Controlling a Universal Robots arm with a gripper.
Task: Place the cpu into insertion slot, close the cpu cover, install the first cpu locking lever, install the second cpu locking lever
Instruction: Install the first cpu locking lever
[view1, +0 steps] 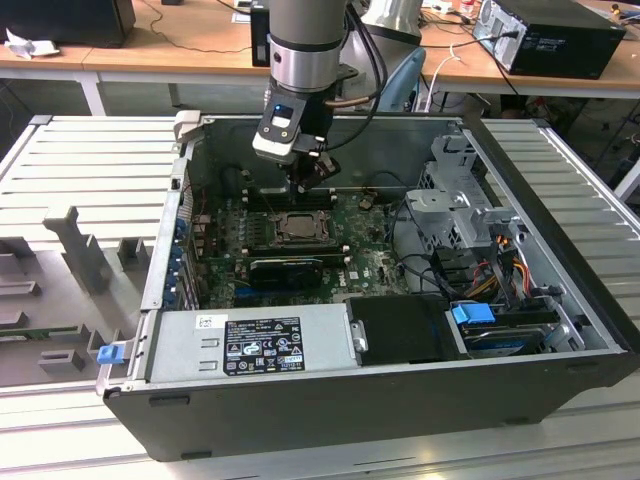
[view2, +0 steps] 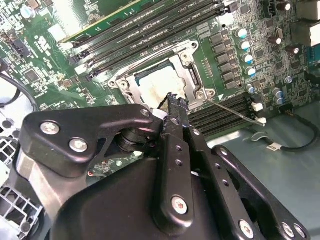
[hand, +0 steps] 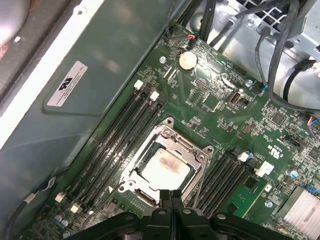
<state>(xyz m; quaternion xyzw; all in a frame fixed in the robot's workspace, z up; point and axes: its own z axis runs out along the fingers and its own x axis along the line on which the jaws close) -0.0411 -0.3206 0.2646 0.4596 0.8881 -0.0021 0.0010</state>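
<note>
Pincer (hand: 171, 195), fingertips pressed together and holding nothing, poised at the edge of the cpu cover (hand: 195, 150). The cover lies flat over the insertion slot (view1: 297, 228), and its window frames the seated cpu (hand: 165, 167). One thin lever (view2: 235, 111) angles free beside the frame. Beyond lie memory slots (hand: 117, 140) and the case wall (hand: 100, 45).

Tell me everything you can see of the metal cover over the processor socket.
The cpu cover is a thin silvery metal frame with a square window, lying flat on the green board. The pale chip, smeared brownish, shows through the window. Black memory slots flank it. The gripper, fingers shut, is at one edge.
</note>
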